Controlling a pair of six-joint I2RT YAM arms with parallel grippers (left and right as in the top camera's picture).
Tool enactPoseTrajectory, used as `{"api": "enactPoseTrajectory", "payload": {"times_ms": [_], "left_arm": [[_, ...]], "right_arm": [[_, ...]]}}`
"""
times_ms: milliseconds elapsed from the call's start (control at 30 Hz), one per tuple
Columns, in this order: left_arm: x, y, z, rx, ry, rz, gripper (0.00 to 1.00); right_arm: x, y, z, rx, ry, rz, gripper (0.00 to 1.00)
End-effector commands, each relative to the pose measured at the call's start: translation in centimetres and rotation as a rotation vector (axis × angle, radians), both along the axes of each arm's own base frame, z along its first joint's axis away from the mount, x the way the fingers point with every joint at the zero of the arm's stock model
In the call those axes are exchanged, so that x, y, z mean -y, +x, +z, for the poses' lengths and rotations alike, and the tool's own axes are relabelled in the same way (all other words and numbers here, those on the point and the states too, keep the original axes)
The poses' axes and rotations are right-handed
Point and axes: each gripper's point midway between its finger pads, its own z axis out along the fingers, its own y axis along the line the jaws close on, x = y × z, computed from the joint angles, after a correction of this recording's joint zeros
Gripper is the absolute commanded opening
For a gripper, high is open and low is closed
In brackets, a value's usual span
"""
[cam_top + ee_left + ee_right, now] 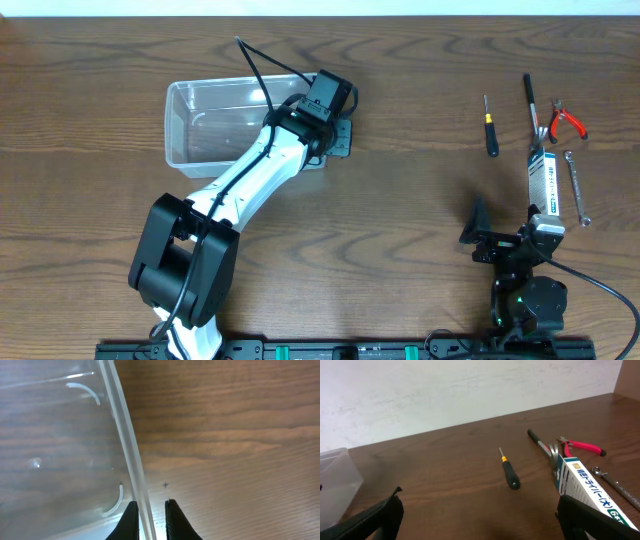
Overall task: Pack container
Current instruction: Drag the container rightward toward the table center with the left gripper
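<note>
table (400, 200): brown wood with dark lines, under everything.
left arm (250, 175): white and black, big; reaches from the near edge up to the right end of the tub.
container (182, 125): clear plastic tub with round corners and low walls; sits flat on the left half of the table, toward the far side, well apart from the tools; see-through down to the wood.
right arm (525, 295): black, folded low at the near right edge of the table.
left gripper (150, 506): pressed together on the container's right wall, one finger inside the tub and one outside, pinching the clear rim.
right gripper (479, 500): spread wide, nothing between the fingers; held well above bare wood, on the near side of the tools.
box (543, 180): long, white and blue with print on it; lies just in front of the right gripper, close by its right finger; touching or not, cannot tell.
long black tool (530, 100): lies past the box, metal end by the box's far end.
wrench (575, 185): thin and silver, just right of the box, lying along it.
pliers (566, 121): red handles, far right, right beside the long black tool.
screwdriver (490, 125): small, black handle with a yellow band, alone to the left of the other tools.
</note>
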Motion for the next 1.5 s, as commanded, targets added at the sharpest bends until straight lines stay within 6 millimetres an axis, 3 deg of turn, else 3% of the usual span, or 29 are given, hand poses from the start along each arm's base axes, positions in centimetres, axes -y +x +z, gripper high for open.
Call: {"api": "enactPoseTrajectory", "payload": {"times_ms": [0,467,1000,1467], "left_arm": [[1.1,0.9,0.9,0.018,-0.048,0.008,0.09],[2.4,0.6,1.2,0.023,-0.082,-0.021,0.09],[6.6,-1.6,1.7,0.043,-0.105,-0.12,0.09],[10.7,-3.6,2.9,0.032,-0.228,-0.237,0.09]], "right_arm": [[0.1,0.0,-0.1,0.002,-0.007,-0.003,0.99],[0.1,0.0,-0.1,0.002,-0.007,-0.003,0.99],[0.1,0.0,-0.1,0.002,-0.007,-0.003,0.99],[0.1,0.0,-0.1,0.002,-0.007,-0.003,0.99]]}}
